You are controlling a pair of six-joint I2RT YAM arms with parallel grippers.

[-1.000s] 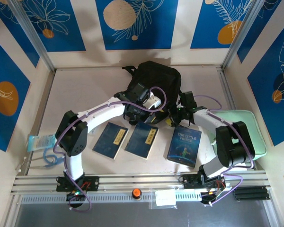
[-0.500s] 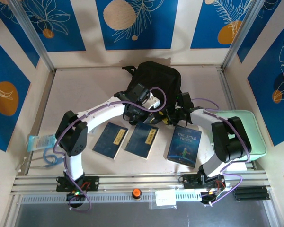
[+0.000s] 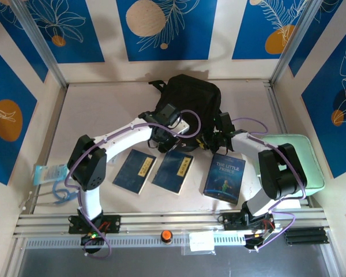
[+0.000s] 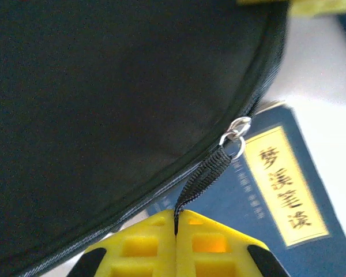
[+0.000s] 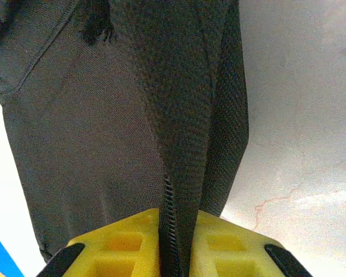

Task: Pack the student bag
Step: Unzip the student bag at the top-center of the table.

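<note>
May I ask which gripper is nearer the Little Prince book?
Right: the right gripper is just beyond the Little Prince book; the left gripper is farther left.

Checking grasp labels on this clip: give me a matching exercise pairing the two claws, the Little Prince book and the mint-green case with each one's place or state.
Column 1
1. left claw
2. right claw
3. Little Prince book
4. mint-green case

Column 2
A. lying flat, cover up, just in front of the student bag
B. shut on the student bag's fabric
C. at the right edge of the table
D. shut on the zipper pull

Pairs: 1-D, 2-B, 3-A, 4-C
</note>
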